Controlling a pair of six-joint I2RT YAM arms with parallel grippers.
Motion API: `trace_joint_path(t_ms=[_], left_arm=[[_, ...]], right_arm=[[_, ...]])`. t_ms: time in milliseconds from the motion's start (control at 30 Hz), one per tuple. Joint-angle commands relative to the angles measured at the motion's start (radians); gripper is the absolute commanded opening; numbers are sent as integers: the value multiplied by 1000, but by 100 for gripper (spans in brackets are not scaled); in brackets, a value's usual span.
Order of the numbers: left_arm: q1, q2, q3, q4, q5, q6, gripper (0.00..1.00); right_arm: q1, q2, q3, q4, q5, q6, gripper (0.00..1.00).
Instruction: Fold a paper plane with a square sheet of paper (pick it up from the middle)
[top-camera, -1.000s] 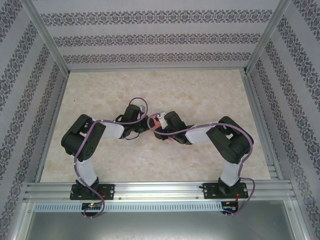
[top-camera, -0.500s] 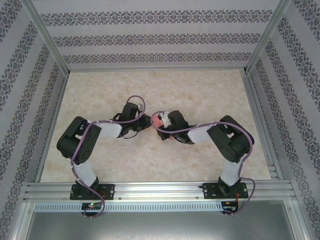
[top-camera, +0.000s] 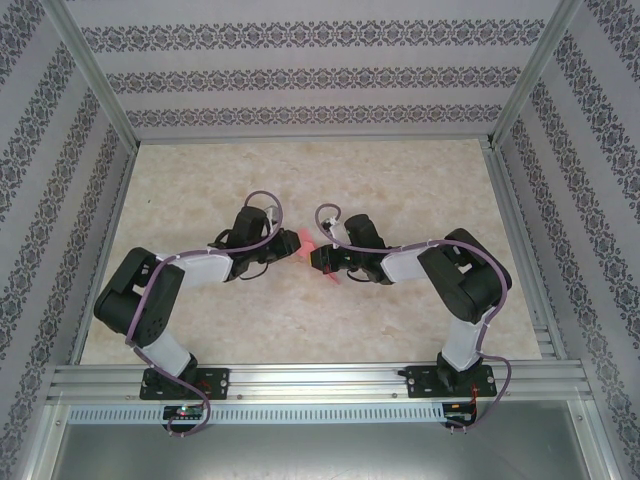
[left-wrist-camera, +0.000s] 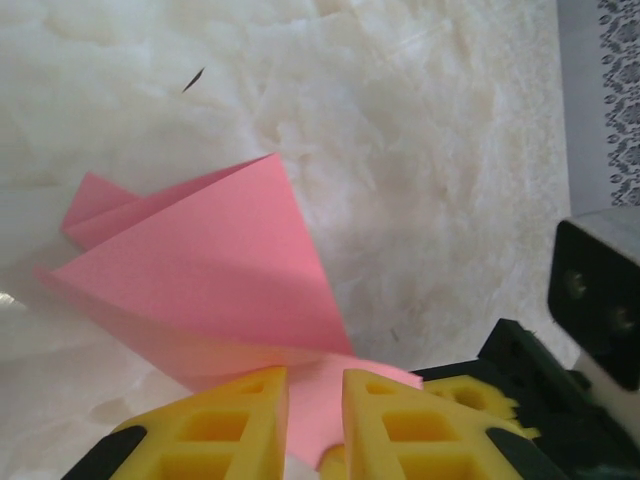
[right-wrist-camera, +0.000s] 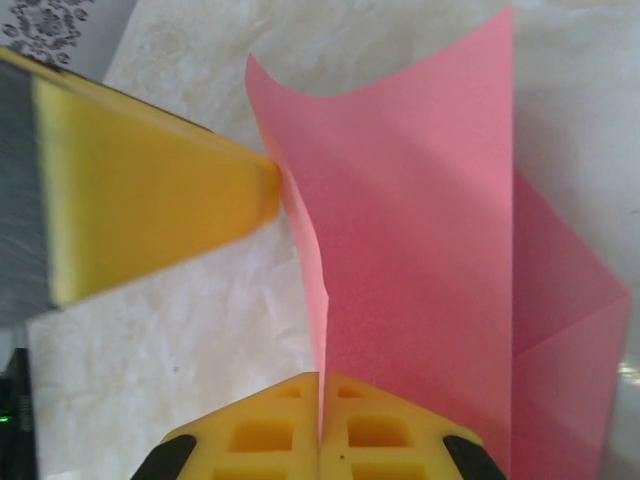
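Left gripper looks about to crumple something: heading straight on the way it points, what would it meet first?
The square sheet of paper, folded, lying between its slightly parted jaws; beyond it, probably the table.

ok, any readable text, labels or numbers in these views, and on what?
No text can be read in any view.
The square sheet of paper: plain pink, no print.
The yellow fingers: no marking.
The wallpaper: ornamental pattern, no letters.
The small lit board below the left arm's base: too small to read.
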Motion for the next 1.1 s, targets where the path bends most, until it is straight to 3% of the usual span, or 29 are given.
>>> trace_joint_path(t_ms=[0,1067], left_arm=[[9,-31,-27,44,18,32,23],[-7,89,4,131,65,21,22]], right_arm=[[-13,34,27,40,-88,92,3],[-61,134,55,32,-132,171,6]])
